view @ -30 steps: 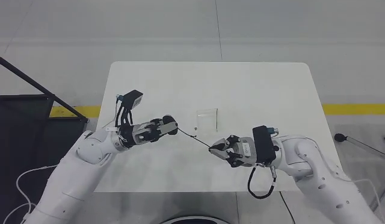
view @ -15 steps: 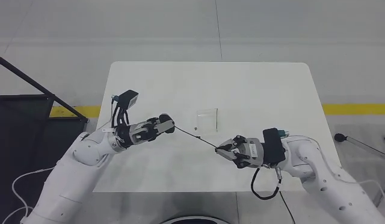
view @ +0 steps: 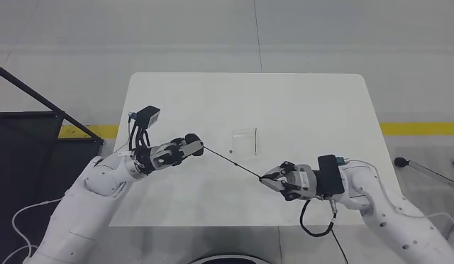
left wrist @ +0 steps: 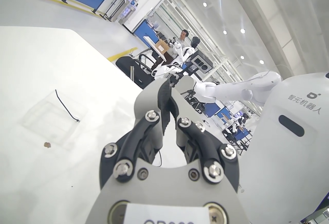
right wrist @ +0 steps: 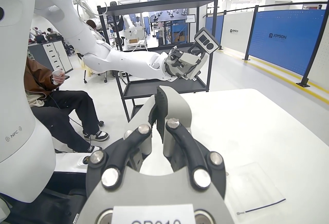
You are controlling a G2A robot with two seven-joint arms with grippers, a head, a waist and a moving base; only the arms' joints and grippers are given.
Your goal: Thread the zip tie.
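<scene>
Tension keeps the zip tie [view: 234,163] straight between my two grippers: the left gripper [view: 198,145], at 9 o'clock on the desk [view: 319,108], is clenched on one end, and the right gripper [view: 265,179], at 5 o'clock, is clamped on the other. Threading itself looks already done, I judge. The next move calls for opening the left gripper to let go of the tie, with the spare tie [left wrist: 67,109] left on the clear sheet [view: 243,140] at 12 o'clock of it.
</scene>
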